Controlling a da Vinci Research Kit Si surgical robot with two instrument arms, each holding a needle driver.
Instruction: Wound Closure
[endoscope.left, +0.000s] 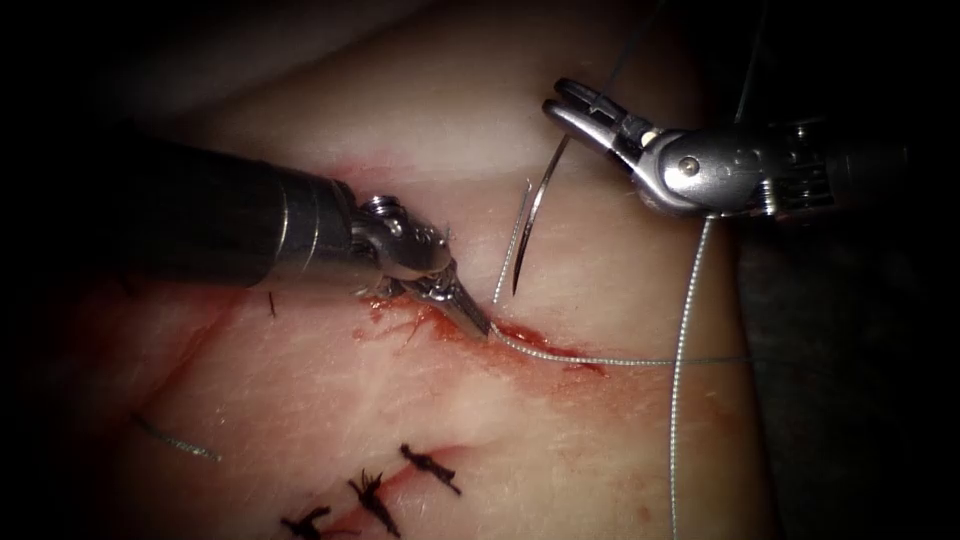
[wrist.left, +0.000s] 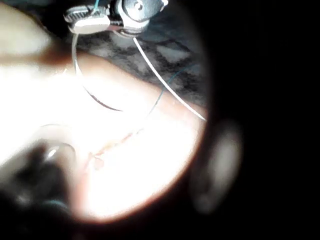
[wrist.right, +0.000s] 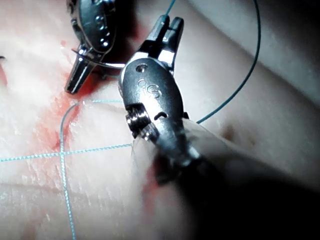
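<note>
Right tool (endoscope.left: 572, 103): jaws clamp needle (endoscope.left: 535, 215) near its tail, clear of tissue (endoscope.left: 420, 110). Left tool (endoscope.left: 480, 325): jaws closed at cut (endoscope.left: 545, 345), on thread (endoscope.left: 600, 361). Advice: keep thread untangled.

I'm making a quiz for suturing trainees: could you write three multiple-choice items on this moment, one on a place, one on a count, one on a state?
1. Where is the curved steel needle?
A. Buried in the tissue
B. Held in the air above the cut
C. Lying flat left of the cut

2. How many dark finished stitches lie on the pale pork tissue below the open red cut?
A. One
B. Three
C. Six

3. What does the left arm's steel pincer do?
A. Holds the needle
B. Hangs open, far from the cut
C. Stands with its tip at the cut's edge, where the pale thread comes out

Key: 1 B, the right arm's pincer grips the needle near its thread end, point hanging free. 2 B, three knots show. 3 C, its closed tip meets the cut.
</note>
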